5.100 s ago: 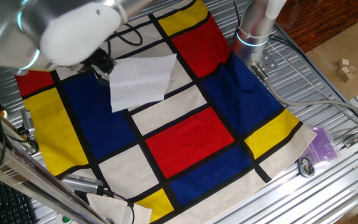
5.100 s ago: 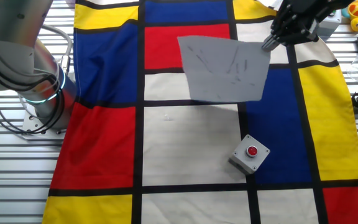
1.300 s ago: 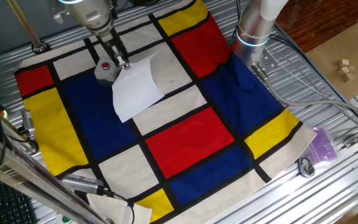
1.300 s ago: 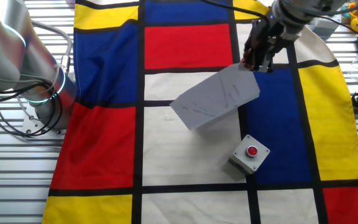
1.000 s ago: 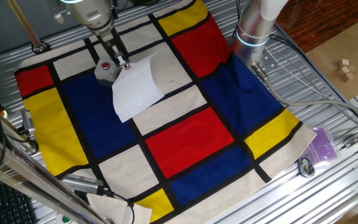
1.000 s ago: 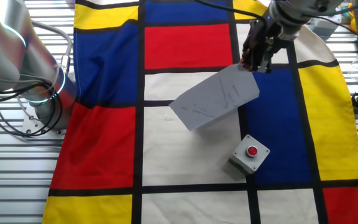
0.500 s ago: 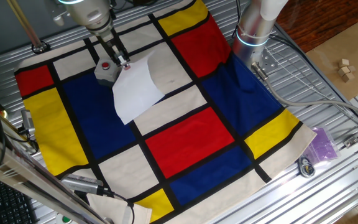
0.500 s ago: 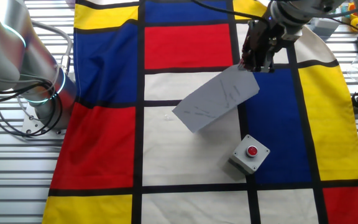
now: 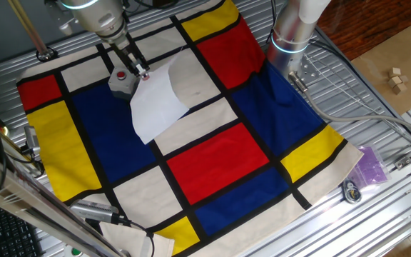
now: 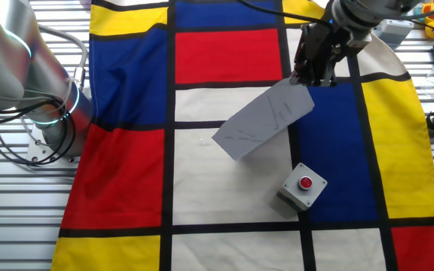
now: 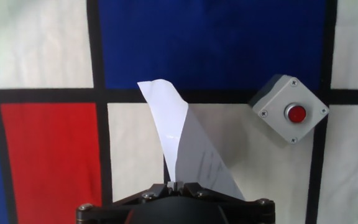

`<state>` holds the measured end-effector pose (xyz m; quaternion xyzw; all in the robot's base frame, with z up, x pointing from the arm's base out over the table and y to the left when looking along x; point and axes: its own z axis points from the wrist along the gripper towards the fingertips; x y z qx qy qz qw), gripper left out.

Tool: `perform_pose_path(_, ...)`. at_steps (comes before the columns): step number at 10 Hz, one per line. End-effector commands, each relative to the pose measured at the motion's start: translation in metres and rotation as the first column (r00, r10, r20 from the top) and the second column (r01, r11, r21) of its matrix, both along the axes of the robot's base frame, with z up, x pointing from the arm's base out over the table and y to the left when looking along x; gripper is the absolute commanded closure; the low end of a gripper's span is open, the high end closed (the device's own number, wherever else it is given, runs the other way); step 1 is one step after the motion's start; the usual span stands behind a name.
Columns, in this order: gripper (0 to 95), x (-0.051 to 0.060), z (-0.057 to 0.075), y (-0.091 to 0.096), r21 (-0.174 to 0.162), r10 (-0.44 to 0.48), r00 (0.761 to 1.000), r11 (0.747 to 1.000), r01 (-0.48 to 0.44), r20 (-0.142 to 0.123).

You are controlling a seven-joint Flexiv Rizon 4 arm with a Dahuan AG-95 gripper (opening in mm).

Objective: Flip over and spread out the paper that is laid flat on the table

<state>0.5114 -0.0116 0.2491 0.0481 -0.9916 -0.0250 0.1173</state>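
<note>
Pinching one edge of the paper [image 10: 264, 120] between pressed-together fingers, the tool [image 10: 311, 77] holds the sheet lifted and hanging slantwise over a cream panel of the tabletop [image 10: 224, 181], its lower end down near the cloth. In the hand view the paper [image 11: 182, 140] curls away from the fingers, showing both faces. The main risk is the thin sheet slipping from so narrow a grip, or folding along its crease instead of turning over. The grey button box [image 10: 304, 184] sits close by, where a swinging corner could snag.
</note>
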Motion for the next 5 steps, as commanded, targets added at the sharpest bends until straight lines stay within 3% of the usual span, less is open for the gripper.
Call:
perform_pose_path(1,95.0,0.000,0.000,0.000,-0.012,-0.039,0.999,0.999,0.038,-0.024)
perform_pose_path(2,95.0,-0.001,0.001,0.005,-0.020,-0.069,0.997,0.997,0.069,-0.037)
perform_pose_path(3,95.0,-0.006,-0.004,0.032,-0.033,-0.116,0.992,0.993,0.114,-0.041)
perform_pose_path(5,95.0,-0.009,-0.009,0.051,-0.034,-0.145,0.989,0.989,0.144,-0.034)
